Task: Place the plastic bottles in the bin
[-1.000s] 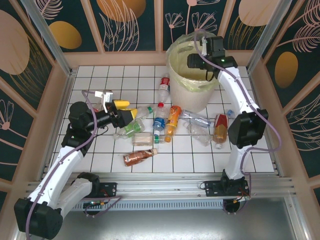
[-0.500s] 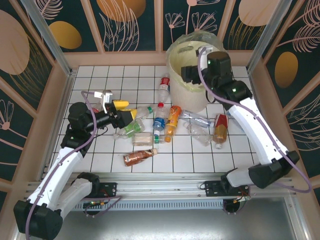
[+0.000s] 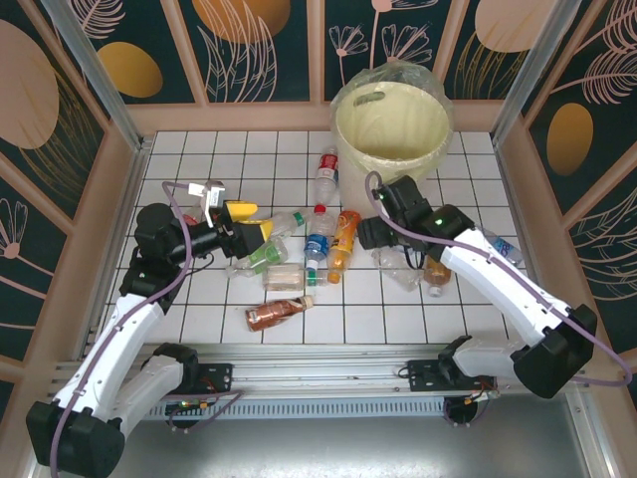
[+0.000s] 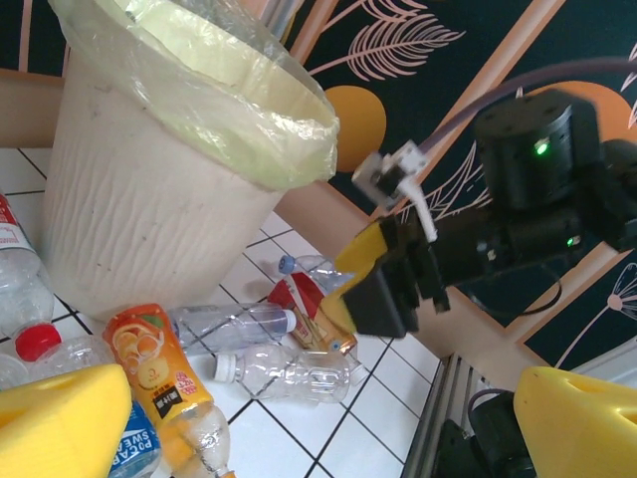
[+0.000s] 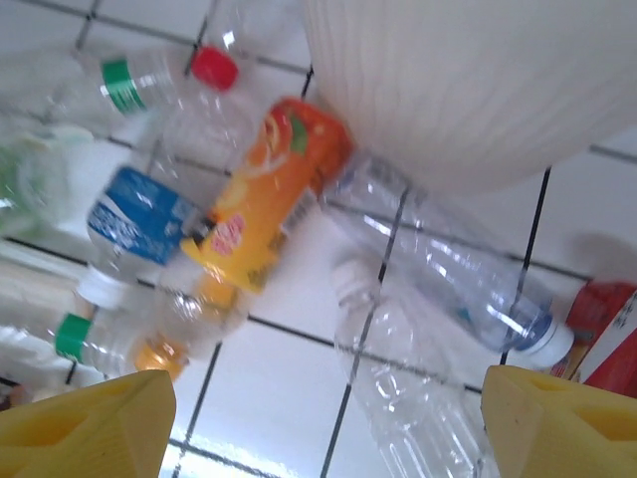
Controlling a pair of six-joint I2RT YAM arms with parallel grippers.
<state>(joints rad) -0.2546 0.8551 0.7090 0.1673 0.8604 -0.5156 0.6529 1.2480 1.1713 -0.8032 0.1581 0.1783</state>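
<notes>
The bin, a cream bucket lined with a clear bag, stands at the back. In front of it several plastic bottles lie on the tiles: an orange-labelled one, a blue-labelled one, a brown one and a red-labelled one. My right gripper hangs open low over a clear bottle, with nothing between its yellow fingers. A second clear bottle with a white cap lies against the bin. My left gripper is open and empty beside a green-labelled bottle.
A red-labelled bottle lies left of the bin and another bottle lies far right by the wall. Wooden rails fence the tiled floor. In the left wrist view the right gripper hangs over the clear bottle.
My right arm has swung from above the bin's mouth down and forward to the bottles in front of it. The left arm has stayed where it was.
</notes>
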